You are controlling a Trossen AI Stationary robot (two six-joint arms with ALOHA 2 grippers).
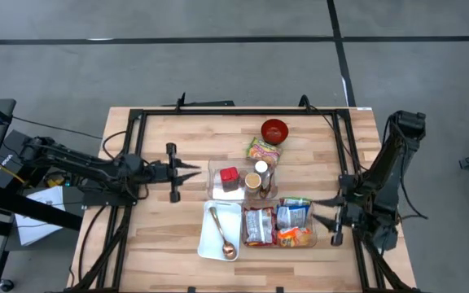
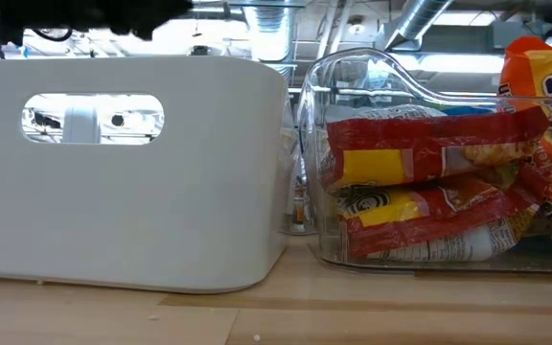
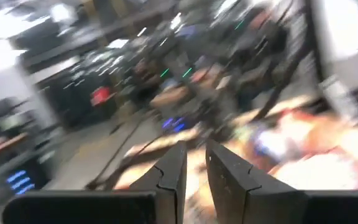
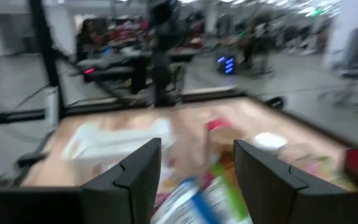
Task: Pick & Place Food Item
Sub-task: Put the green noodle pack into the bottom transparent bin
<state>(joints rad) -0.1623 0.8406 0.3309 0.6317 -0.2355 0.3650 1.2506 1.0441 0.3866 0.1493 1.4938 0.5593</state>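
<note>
White tray with spoon nearest on tabletop; just right, clear bin holding snack packets. Right claw beside bin's right end, fingers half open, empty. Left claw left of second clear bin, fingers nearly closed, holding nothing. Farther: noodle packet, then red bowl.

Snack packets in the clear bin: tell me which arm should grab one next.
Right, probably. The right gripper, open, sits just beside the clear bin of snack packets; the left gripper is farther off, by the red box.
</note>
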